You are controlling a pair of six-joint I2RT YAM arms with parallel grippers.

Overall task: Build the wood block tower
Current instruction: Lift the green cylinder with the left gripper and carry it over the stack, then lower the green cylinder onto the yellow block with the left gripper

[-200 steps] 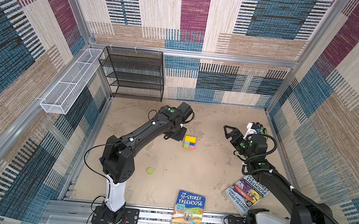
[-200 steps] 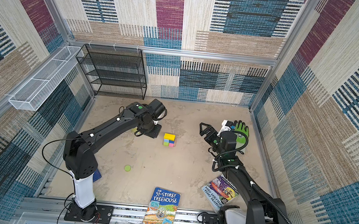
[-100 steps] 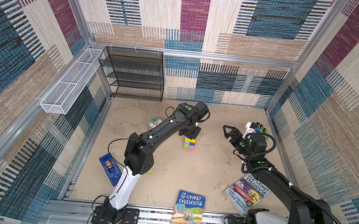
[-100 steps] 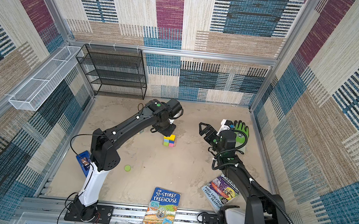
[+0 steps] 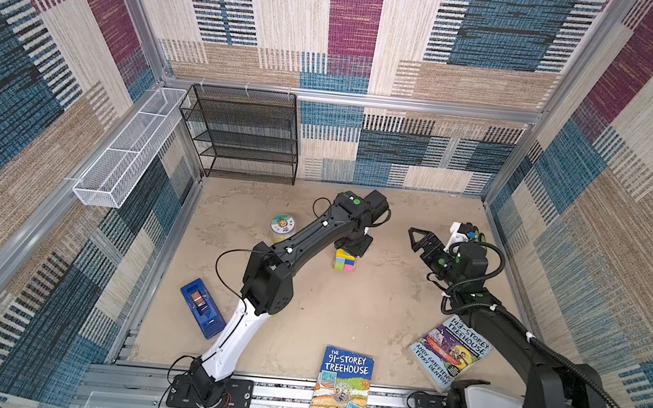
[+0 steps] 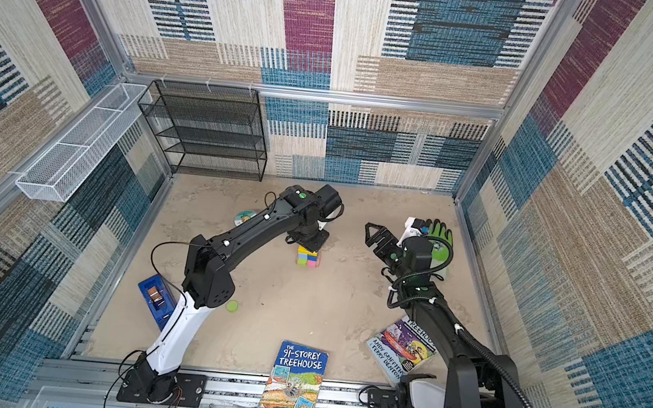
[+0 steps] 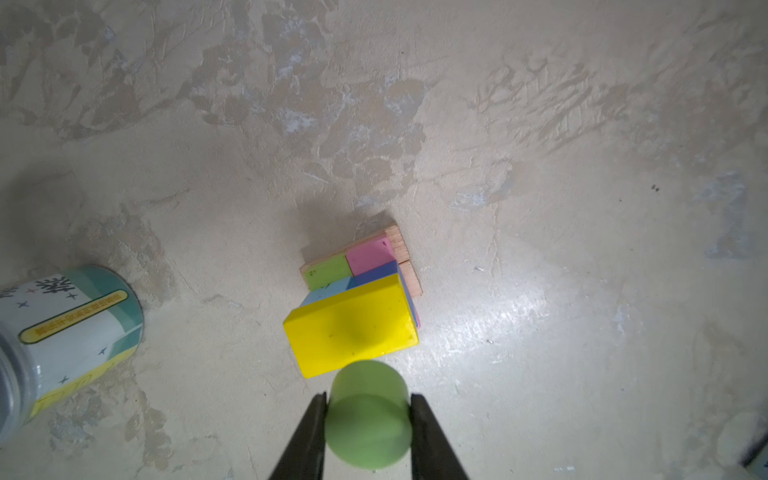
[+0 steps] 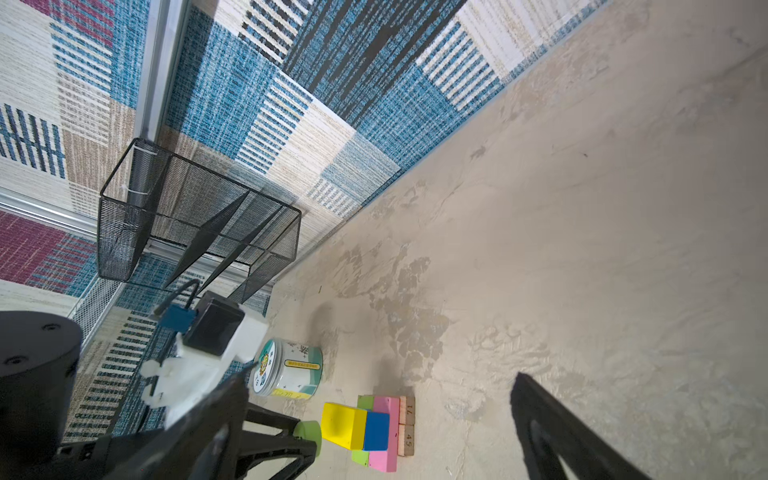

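Wood-block tower [image 5: 345, 261] stands near the middle of the tabletop [image 5: 346, 312], a little toward the back wall, with bare surface on every side of its base. From my seat the layers read so: two tan wooden bars [image 7: 399, 245] lie side by side at the bottom, their ends marked with printed numbers. A lime oblong [image 7: 326, 272] and a pink oblong [image 7: 370, 255] sit on them, then a light-blue cube [image 7: 328, 294] and a dark-blue cube [image 8: 376, 430]. A smooth yellow oblong block [image 7: 351, 328] with square edges caps it.

My left end effector [image 7: 368, 401] is closed on a matte lime wooden cylinder [image 7: 368, 424], one finger flat against each side, just above the yellow block's top, where its shadow falls. Whether cylinder and block touch I cannot tell.

The round tin with a yellow label [image 5: 282, 225] is the nearest neighbour, apart from the tower on the left arm's side. My right end effector [image 5: 417, 240] hangs wide open, well apart on the other side, with open tabletop between.

A flat lime disc [image 6: 232, 306] lies alone toward the front left. Further out are a flat dark-blue case [image 5: 201, 312], two paperback books [image 5: 340, 395] at the front edge, a green glove [image 6: 440, 237] and a black wire-mesh shelf [image 5: 245, 133] against the back wall. The tabletop is mottled, plaster-like beige.
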